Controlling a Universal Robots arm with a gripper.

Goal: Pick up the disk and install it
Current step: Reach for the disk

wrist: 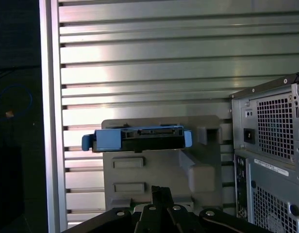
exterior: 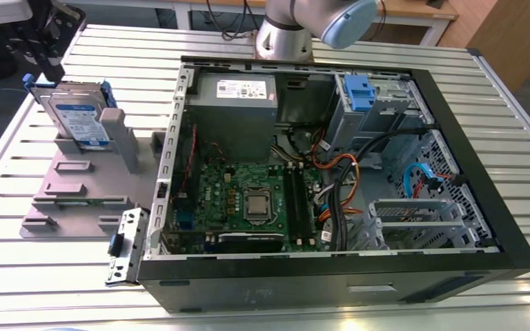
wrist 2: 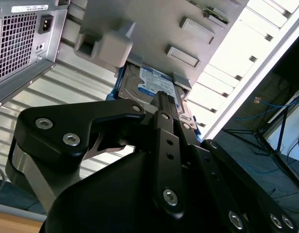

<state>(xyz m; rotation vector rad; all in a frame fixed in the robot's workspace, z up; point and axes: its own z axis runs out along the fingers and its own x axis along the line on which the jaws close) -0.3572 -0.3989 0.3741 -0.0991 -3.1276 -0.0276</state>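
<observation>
The disk (exterior: 79,117) stands on edge in a grey holder (exterior: 72,186) on the slatted table, on the exterior view's left beside the open computer case. It is silver-grey with a white-and-blue label and blue rails. My gripper (exterior: 55,72) hangs just above the disk's top edge and holds nothing. In the second wrist view the black fingers (wrist 2: 161,104) sit close together in front of the disk (wrist 2: 149,85). In the first wrist view the gripper (wrist: 159,191) is apart from the disk (wrist: 140,138), which is seen edge-on with its connector showing.
The open computer case (exterior: 339,276) fills the middle, with a drive cage holding a blue caddy (exterior: 357,93) at its far right corner. A loose metal bracket with a blue clip (exterior: 127,245) leans at the case's near left corner. The case's rear panel (wrist: 271,160) stands beside the holder.
</observation>
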